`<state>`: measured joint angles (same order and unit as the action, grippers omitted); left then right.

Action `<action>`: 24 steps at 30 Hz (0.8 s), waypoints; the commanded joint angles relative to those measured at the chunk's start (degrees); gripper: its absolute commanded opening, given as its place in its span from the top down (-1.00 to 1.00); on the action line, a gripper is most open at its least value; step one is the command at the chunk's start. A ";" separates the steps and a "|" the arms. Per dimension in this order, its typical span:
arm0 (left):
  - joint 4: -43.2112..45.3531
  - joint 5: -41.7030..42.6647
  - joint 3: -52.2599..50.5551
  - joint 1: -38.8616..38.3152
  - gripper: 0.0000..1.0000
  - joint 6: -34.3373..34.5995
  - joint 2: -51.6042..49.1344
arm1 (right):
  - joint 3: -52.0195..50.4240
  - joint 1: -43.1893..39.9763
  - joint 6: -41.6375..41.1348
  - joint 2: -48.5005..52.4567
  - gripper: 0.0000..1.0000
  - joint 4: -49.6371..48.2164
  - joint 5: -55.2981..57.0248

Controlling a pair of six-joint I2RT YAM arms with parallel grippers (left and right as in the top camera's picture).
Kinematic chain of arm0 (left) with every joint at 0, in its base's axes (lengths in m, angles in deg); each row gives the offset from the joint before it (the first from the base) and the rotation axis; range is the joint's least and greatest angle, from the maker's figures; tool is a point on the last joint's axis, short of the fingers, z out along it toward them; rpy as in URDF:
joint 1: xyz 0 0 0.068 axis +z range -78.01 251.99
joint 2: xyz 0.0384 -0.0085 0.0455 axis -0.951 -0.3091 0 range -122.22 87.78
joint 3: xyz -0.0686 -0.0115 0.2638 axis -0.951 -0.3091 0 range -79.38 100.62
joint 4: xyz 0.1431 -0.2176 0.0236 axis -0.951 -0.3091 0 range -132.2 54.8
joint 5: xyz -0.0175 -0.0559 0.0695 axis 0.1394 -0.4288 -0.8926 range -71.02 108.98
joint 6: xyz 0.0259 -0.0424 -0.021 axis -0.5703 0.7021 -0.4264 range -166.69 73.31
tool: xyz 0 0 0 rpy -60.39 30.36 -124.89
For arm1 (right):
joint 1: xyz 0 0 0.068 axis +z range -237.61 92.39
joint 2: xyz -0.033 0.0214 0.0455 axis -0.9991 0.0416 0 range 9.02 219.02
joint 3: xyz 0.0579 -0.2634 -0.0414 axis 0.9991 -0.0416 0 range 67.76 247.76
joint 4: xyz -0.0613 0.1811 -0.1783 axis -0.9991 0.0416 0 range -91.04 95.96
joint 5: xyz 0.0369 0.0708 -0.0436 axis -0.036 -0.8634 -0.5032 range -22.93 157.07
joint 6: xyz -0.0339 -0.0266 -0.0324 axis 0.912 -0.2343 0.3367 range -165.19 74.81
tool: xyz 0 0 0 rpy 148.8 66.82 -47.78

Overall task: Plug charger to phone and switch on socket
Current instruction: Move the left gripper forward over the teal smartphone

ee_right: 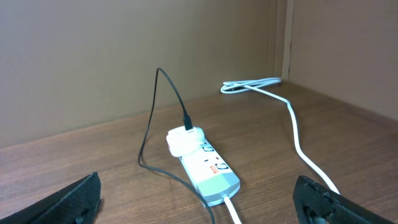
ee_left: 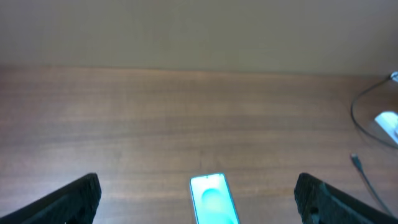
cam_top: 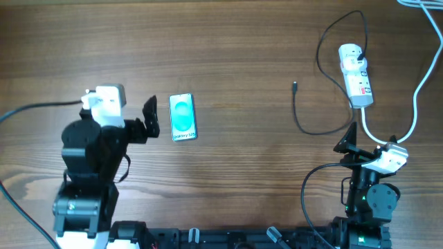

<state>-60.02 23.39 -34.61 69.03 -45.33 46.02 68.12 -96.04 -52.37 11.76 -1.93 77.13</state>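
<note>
- Brown wood grain covers the table (cam_top: 242,62), on which only the phone is laid out apart from the other task items.
- The left gripper (cam_top: 150,119) is held near the left edge with its fingers spread wide. Nothing is gripped, and it is aimed at the phone just beside it.
- The right gripper (cam_top: 368,142) is poised near the near-right corner, fingers also spread wide and empty, facing the socket.
- The socket (cam_top: 355,77) is laid toward the far-right corner, with a white adapter (ee_right: 185,138) already seated at its far end and a thick white cord (cam_top: 415,104) running off toward the right edge. Its switch position cannot be read.
- The phone (cam_top: 183,117) is placed screen up, left of the table's middle, with nothing plugged into it.
- The charger (cam_top: 299,119) is looped from the adapter toward the middle of the table.
- Its plug tip (cam_top: 294,86) is left lying free, well apart from the phone.
- Judged from this, only the mains end is done. The tip is not yet picked up or inserted, and the socket is probably not yet switched on.
</note>
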 commanded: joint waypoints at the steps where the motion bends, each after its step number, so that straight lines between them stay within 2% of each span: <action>1: -5.88 0.70 7.82 -0.31 -1.00 1.03 -4.66 | -0.04 -0.22 0.79 0.07 -0.99 -0.33 -0.96; 5: -9.35 0.72 10.84 -0.31 -1.00 1.03 -7.54 | -0.07 -0.22 0.79 0.07 -0.99 -0.33 -0.96; 12: -9.99 4.63 11.08 -0.33 -1.00 1.03 -8.20 | -0.07 -0.22 0.76 0.07 -0.99 -0.33 -0.96; 14: -9.92 8.87 11.08 -0.33 -1.00 0.98 -8.20 | -0.07 -0.22 0.79 0.07 -0.99 -0.33 -0.96; 18: -10.19 11.19 11.08 -0.31 -1.00 1.03 -8.28 | -0.04 -0.22 0.81 0.07 -0.99 -0.33 -0.96; 22: -11.04 18.88 11.06 -0.31 -1.00 1.03 -8.28 | -0.07 -0.22 0.76 0.07 -0.99 -0.33 -0.96; 24: -11.04 19.58 11.06 -0.31 -1.00 1.42 -8.33 | -0.04 -0.22 0.79 0.07 -0.99 -0.33 -0.96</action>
<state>-71.23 37.42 -24.86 69.03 -44.67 37.84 68.12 -96.04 -52.39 11.76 -1.93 77.13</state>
